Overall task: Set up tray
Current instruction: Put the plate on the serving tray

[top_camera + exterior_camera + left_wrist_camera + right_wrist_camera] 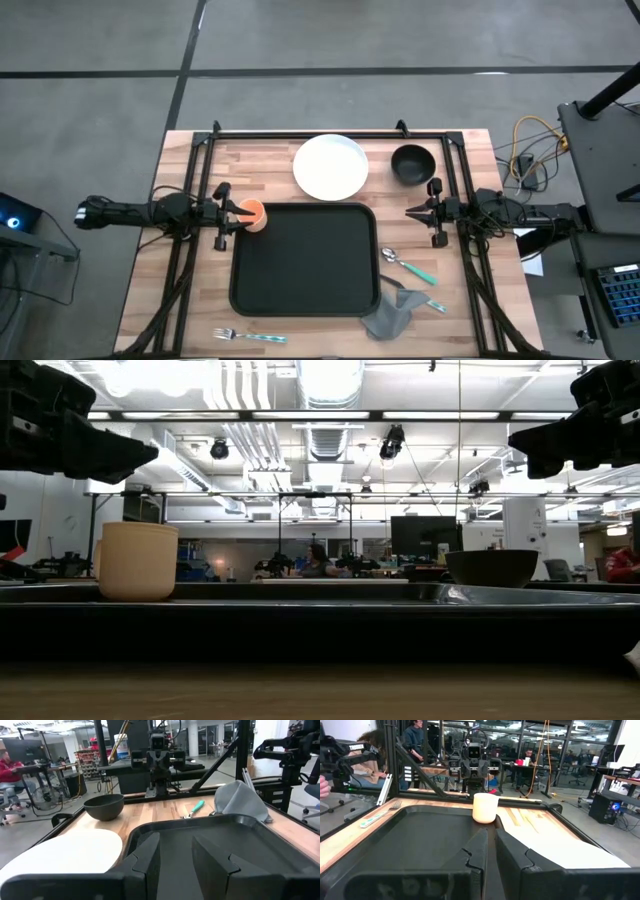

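Observation:
The black tray (pixel 305 258) lies flat in the middle of the table. An orange cup (pixel 254 214) stands upright at the tray's far left corner; it also shows in the low view (pixel 138 560) and the right wrist view (pixel 485 807). My left gripper (pixel 234 214) hovers above and just left of the cup, open and empty (pixel 176 840). My right gripper (pixel 412 212) hovers off the tray's far right corner, shut and empty (pixel 491 832). Both grippers hang well above the table in the low view, the left gripper at one side (pixel 140 455) and the right gripper at the other (pixel 520 440).
A white plate (pixel 330 166) and a black bowl (pixel 412 163) stand on the table beyond the tray. A teal-handled spoon (pixel 408 265) and a grey napkin (pixel 392 312) lie to the tray's right. A fork (pixel 248 337) lies near the front edge.

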`<state>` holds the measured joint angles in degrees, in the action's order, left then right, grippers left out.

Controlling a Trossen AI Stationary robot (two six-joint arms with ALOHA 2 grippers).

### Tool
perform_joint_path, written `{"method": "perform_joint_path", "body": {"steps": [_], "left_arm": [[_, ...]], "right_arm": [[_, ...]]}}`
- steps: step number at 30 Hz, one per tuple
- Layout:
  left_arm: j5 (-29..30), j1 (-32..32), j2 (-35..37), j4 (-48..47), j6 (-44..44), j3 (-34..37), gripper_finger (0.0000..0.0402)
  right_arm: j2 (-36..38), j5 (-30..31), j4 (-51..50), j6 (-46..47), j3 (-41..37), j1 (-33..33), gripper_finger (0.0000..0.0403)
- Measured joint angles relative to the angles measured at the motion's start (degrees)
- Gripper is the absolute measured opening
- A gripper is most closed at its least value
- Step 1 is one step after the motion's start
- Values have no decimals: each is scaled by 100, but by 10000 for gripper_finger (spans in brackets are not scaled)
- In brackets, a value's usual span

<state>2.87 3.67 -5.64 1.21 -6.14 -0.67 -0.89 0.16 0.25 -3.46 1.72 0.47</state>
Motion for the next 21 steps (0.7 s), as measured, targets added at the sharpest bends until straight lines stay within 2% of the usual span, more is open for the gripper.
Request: {"method": "perform_joint_path", "body": {"steps": [14,21], "left_arm": [[17,2,45,321,-32,8,93],[16,2,95,159,-91,9,93]], "right_arm": [[1,0,-2,0,0,2,27],[1,0,-2,0,0,2,27]]}}
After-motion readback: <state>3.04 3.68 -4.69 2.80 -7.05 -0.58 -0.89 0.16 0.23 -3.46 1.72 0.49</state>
